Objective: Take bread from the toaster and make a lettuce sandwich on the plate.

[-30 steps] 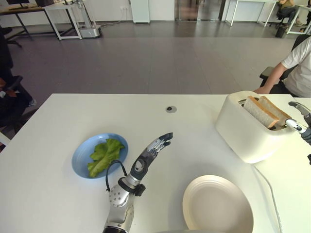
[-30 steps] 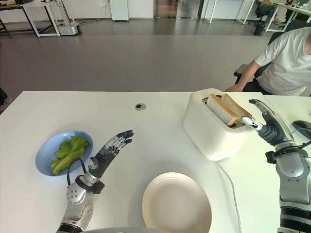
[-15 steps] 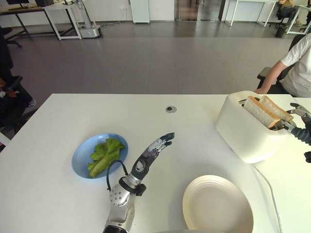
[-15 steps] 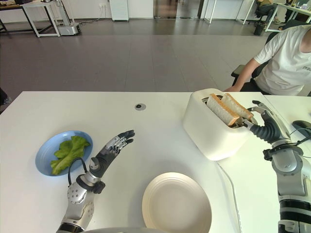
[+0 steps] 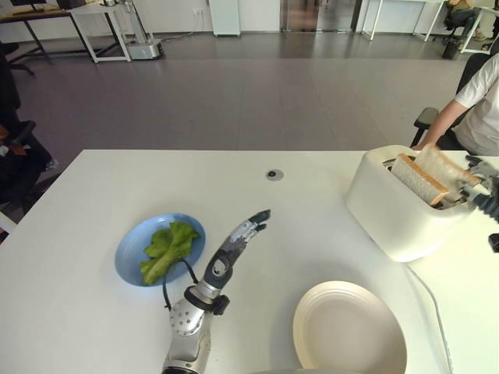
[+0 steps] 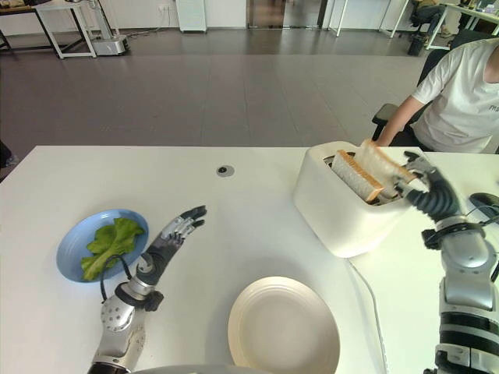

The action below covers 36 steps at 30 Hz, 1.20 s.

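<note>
A white toaster (image 6: pixel 335 210) stands at the right of the table with two bread slices. My right hand (image 6: pixel 425 185) holds the rear slice (image 6: pixel 380 165), which is tilted and partly raised out of its slot. The front slice (image 6: pixel 355 176) still sits in the toaster. An empty cream plate (image 6: pixel 282 329) lies at the near middle. A blue plate (image 6: pixel 74 243) at the left holds a lettuce leaf (image 6: pixel 111 245). My left hand (image 6: pixel 173 236) hovers open over the table between the two plates, fingers stretched forward.
A small round grommet (image 6: pixel 225 171) is set in the tabletop at the back middle. The toaster's cord (image 6: pixel 373 308) runs toward the near right edge. A dark object (image 6: pixel 487 204) lies at the far right edge.
My right hand has taken hold of the rear bread slice and lifted and tilted it partly out of the toaster. My left hand has shifted slightly left.
</note>
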### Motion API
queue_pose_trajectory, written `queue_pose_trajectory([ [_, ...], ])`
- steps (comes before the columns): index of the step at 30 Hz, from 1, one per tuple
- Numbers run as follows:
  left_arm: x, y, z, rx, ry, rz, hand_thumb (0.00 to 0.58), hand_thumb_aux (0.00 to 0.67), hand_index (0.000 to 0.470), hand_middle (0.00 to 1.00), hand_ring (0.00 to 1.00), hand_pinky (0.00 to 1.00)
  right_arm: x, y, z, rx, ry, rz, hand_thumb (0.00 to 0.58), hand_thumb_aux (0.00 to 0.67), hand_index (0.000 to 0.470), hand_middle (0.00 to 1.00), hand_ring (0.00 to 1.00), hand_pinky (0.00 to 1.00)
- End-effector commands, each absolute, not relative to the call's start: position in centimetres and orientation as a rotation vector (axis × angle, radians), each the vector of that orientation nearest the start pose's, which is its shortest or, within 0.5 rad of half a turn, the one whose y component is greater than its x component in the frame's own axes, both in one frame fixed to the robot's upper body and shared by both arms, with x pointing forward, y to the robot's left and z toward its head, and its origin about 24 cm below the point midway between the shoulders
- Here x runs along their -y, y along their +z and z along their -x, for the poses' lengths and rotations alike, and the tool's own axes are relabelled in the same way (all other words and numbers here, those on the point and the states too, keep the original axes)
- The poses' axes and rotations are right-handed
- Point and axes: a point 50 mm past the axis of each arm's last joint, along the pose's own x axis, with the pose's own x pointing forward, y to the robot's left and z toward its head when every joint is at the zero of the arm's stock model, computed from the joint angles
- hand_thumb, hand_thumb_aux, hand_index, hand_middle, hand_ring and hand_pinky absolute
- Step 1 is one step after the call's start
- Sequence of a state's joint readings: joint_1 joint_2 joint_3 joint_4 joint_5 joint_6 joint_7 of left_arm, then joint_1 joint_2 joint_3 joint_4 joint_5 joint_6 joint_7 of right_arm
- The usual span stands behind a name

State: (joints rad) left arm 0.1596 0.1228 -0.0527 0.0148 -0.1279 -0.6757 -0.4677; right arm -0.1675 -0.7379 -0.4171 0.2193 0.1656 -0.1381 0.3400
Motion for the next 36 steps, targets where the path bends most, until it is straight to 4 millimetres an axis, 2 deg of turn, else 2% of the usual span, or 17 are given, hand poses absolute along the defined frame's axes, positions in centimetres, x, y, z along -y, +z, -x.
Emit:
queue_pose_trajectory([
  [1,-18.2,9.6,-20.1,0.498,-0.348,-0.470,0.000,0.000,0.000,0.00,0.00,0.00,36.1,21.0,-23.9,0.319,-0.007,0.368,0.580,0.670,0.470,0.00,0.00,0.00],
  [3,-20.6,11.0,-19.9,0.474,-0.249,-0.611,0.000,0.000,0.000,0.00,0.00,0.00,36.2,22.2,-23.0,0.338,0.079,0.297,0.580,0.670,0.470,0.00,0.00,0.00],
  [5,-23.0,11.5,-19.9,0.429,-0.147,-0.704,0.000,0.000,0.000,0.00,0.00,0.00,35.0,22.6,-22.2,0.320,0.250,0.219,0.580,0.670,0.470,0.00,0.00,0.00],
  [8,-25.3,11.4,-19.8,0.368,-0.062,-0.790,0.000,0.000,0.000,0.00,0.00,0.00,32.2,20.8,-20.5,0.183,0.618,0.134,0.580,0.670,0.470,0.00,0.00,0.00],
  [10,-26.5,11.4,-19.8,0.344,-0.018,-0.826,0.000,0.000,0.000,0.00,0.00,0.00,30.8,19.4,-19.5,0.089,0.800,0.136,0.580,0.670,0.470,0.00,0.00,0.00],
  [14,-27.0,11.0,-20.0,0.338,-0.023,-0.791,0.000,0.000,0.000,0.00,0.00,0.00,27.8,17.5,-18.9,0.002,1.001,0.158,0.580,0.670,0.470,0.00,0.00,0.00],
  [17,-27.3,10.8,-19.9,0.349,-0.024,-0.723,0.000,0.000,0.000,0.00,0.00,0.00,25.2,15.6,-17.8,-0.090,1.171,0.263,0.580,0.670,0.470,0.00,0.00,0.00],
  [19,-27.6,10.7,-19.7,0.348,-0.015,-0.712,0.000,0.000,0.000,0.00,0.00,0.00,24.2,14.3,-17.5,-0.145,1.243,0.329,0.580,0.670,0.470,0.00,0.00,0.00],
  [24,-28.5,10.3,-19.9,0.294,0.011,-0.776,0.000,0.000,0.000,0.00,0.00,0.00,21.9,10.7,-18.6,-0.237,1.253,0.475,0.580,0.670,0.470,0.00,0.00,0.00],
  [25,-28.8,10.2,-19.9,0.270,0.018,-0.813,0.000,0.000,0.000,0.00,0.00,0.00,21.5,10.1,-18.8,-0.239,1.248,0.520,0.574,0.602,0.422,0.00,0.00,0.00],
  [26,-29.1,10.0,-19.9,0.247,0.021,-0.854,0.000,0.000,0.000,0.00,0.00,0.00,21.2,9.5,-19.0,-0.238,1.242,0.546,0.506,0.431,0.302,0.00,0.00,0.00],
  [27,-29.3,9.8,-19.8,0.225,0.022,-0.885,0.000,0.000,0.000,0.00,0.00,0.00,20.8,8.8,-19.3,-0.237,1.228,0.559,0.281,0.189,0.133,0.00,0.00,0.00],
  [28,-29.3,9.6,-19.8,0.206,0.019,-0.914,0.000,0.000,0.000,0.00,0.00,0.00,20.6,8.3,-19.6,-0.235,1.198,0.578,0.000,0.000,0.000,0.00,0.00,0.00],
  [30,-29.4,9.4,-19.9,0.165,0.009,-0.988,0.000,0.000,0.000,0.00,0.00,0.00,20.3,7.8,-20.3,-0.212,1.139,0.602,0.000,0.000,0.000,0.00,0.00,0.00],
  [36,-30.1,8.3,-19.7,0.045,0.004,-1.187,0.000,0.000,0.000,0.00,0.00,0.00,20.1,8.4,-21.3,-0.134,1.063,0.626,0.000,0.000,0.000,0.00,0.00,0.00],
])
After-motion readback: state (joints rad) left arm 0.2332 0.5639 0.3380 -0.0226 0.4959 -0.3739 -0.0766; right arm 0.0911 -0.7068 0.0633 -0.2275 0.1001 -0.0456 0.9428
